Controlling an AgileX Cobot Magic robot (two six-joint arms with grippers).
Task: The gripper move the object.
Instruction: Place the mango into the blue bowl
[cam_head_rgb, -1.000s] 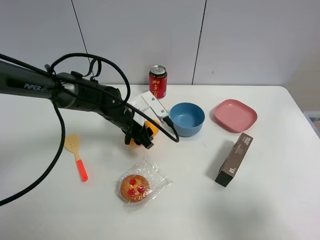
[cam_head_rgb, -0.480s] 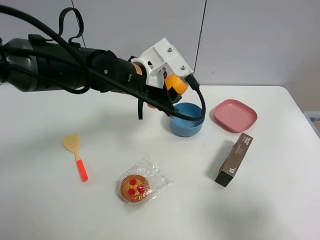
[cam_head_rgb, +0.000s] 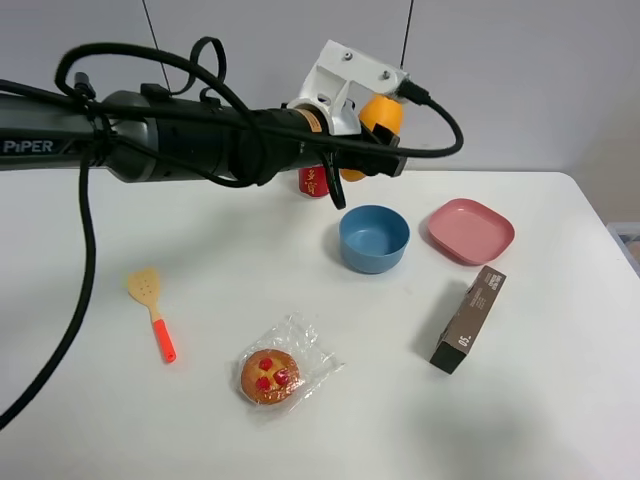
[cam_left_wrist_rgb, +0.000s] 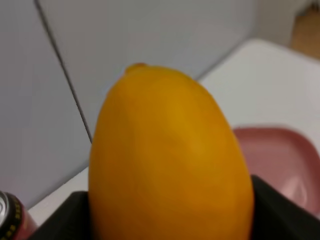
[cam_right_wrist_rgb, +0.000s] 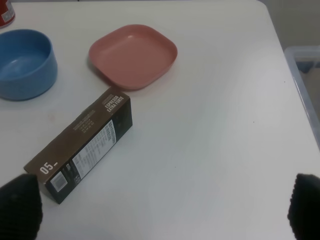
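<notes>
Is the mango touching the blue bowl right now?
Apart. The high view shows the mango clamped in the left gripper, in the air above the bowl, with a clear gap between them.

On the table (cam_head_rgb: 540, 400), the bowl (cam_head_rgb: 374, 238) sits near the middle. The plate (cam_head_rgb: 470, 230) is just to its right, and the can (cam_head_rgb: 313, 181) is behind it to the left. The box (cam_head_rgb: 468, 319) lies in front of the plate. The pastry (cam_head_rgb: 270, 375) lies at the front, left of the box, and the spatula (cam_head_rgb: 152, 310) is further left. The left gripper (cam_head_rgb: 372, 140) holds the mango (cam_head_rgb: 383, 112) raised clear of the table, above the bowl in the high view.
</notes>
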